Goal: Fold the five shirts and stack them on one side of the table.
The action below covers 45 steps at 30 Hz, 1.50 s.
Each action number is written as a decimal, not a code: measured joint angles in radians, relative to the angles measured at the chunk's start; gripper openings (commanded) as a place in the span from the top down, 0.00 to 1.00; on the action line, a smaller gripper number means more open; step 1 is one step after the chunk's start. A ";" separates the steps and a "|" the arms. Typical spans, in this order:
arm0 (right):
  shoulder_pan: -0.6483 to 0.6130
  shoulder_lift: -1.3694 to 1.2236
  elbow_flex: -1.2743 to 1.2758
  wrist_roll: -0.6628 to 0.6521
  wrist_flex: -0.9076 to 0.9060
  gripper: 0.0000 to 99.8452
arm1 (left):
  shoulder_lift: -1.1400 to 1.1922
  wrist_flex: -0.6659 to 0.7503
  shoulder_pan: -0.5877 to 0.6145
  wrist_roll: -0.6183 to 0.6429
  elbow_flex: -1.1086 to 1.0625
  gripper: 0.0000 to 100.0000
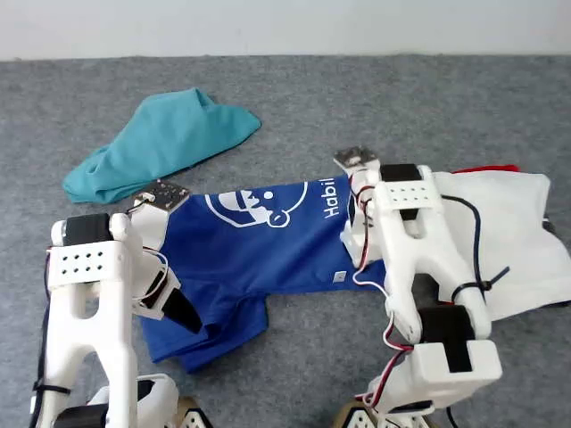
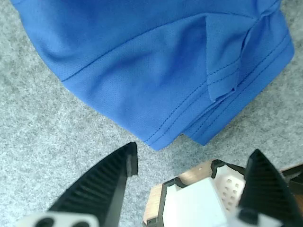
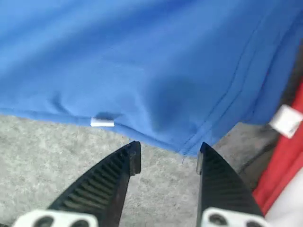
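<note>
A blue shirt point(image 1: 259, 250) with a white print lies spread across the middle of the grey table. My left gripper point(image 2: 194, 165) hangs open over the grey surface, just off the shirt's folded sleeve and hem corner point(image 2: 189, 127); its dark finger point(image 1: 183, 312) rests at the shirt's near left part. At the blue shirt's point(image 3: 142, 61) opposite side, my right gripper point(image 3: 169, 152) stands open with a hem corner point(image 3: 187, 146) just beyond its fingertips. A teal shirt point(image 1: 161, 143) lies crumpled at the far left. A white shirt point(image 1: 504, 232) lies on the right over a red one point(image 1: 486, 168).
The right arm point(image 1: 406, 205) stands over the seam between the blue and white shirts. A small white tag point(image 3: 102, 123) sits on the blue hem, and red cloth point(image 3: 279, 165) lies close beside the right gripper. Bare grey surface point(image 1: 401, 98) lies beyond the shirts.
</note>
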<state>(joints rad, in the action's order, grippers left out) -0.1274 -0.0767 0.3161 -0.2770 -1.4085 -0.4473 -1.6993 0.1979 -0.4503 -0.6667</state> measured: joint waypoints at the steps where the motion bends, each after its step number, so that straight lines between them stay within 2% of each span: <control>1: 0.005 0.000 0.009 0.000 0.006 0.80 | 0.000 0.000 0.000 0.000 0.000 0.65; 10: 0.109 0.000 0.038 -0.008 0.029 0.80 | 0.000 0.000 0.000 0.000 -0.038 0.65; 23: 0.104 0.000 0.206 -0.008 0.199 0.80 | 0.000 0.000 0.000 0.000 -0.040 0.65; 25: 0.104 0.000 0.224 -0.008 0.221 0.83 | 0.000 0.000 0.000 0.000 -0.041 0.65; 29: 0.115 0.000 0.226 -0.008 0.238 1.00 | 0.000 0.002 0.000 0.000 -0.041 0.65; 32: 0.117 0.000 0.226 -0.008 0.252 0.96 | 0.000 0.002 0.000 0.000 -0.041 0.65; 38: 0.118 0.006 0.215 -0.008 0.250 0.99 | 0.000 0.002 0.000 0.000 -0.041 0.65; 45: 0.114 0.091 0.044 -0.008 0.189 0.99 | 0.000 0.002 0.000 0.000 -0.041 0.65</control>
<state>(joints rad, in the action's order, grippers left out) -0.0138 0.0138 0.3606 -0.2846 -1.2198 -0.4473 -1.6978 0.1979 -0.4503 -0.7081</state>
